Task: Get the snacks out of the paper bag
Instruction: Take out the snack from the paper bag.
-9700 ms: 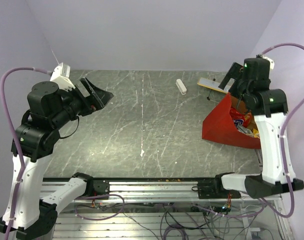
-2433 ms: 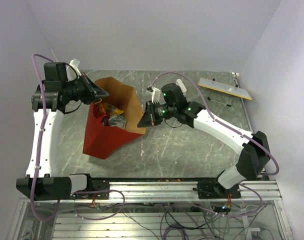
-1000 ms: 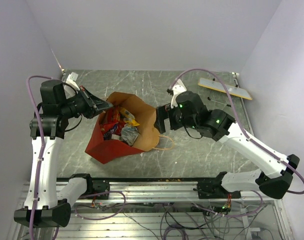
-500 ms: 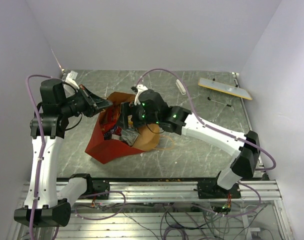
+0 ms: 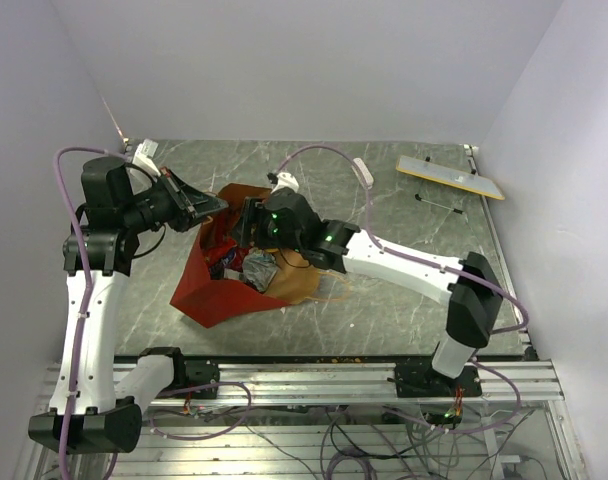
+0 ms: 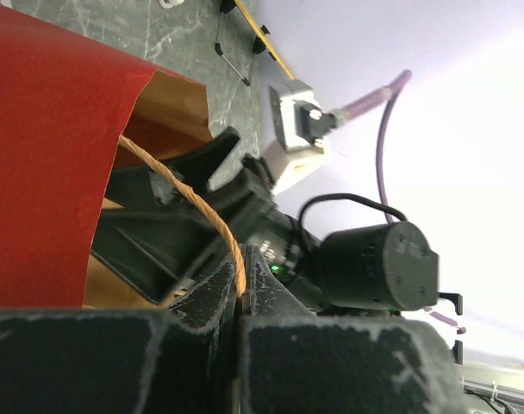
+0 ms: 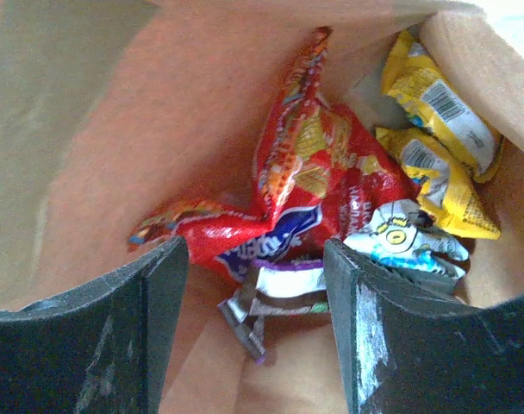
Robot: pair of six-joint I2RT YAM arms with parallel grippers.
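From above, the paper bag [image 5: 216,300] lies on its side on the bench [image 5: 404,300], with its mouth open toward the right gripper [image 5: 246,224]. That gripper is pushed into the opening, and the snacks [image 5: 258,268] sit just below and ahead of it, all inside the bag. The left gripper [image 5: 212,208] is at the bag's upper rim, right beside the right gripper. From this height it only seems to pinch something there.

The left wrist view settles that. The fingers are pressed together on the tan loop handle [image 6: 186,200], which runs up and away from them to the bag's red wall on the left. The right arm's black gripper is close in front.

In the right wrist view the two fingers [image 7: 150,328] stand well apart and grip nothing. The red chip bag [image 7: 314,172] lies straight ahead between them. A purple-edged bar [image 7: 275,295] is nearest the tips, a silver wrapper [image 7: 406,246] is by the right finger, and yellow bars [image 7: 439,108] lie beyond it.
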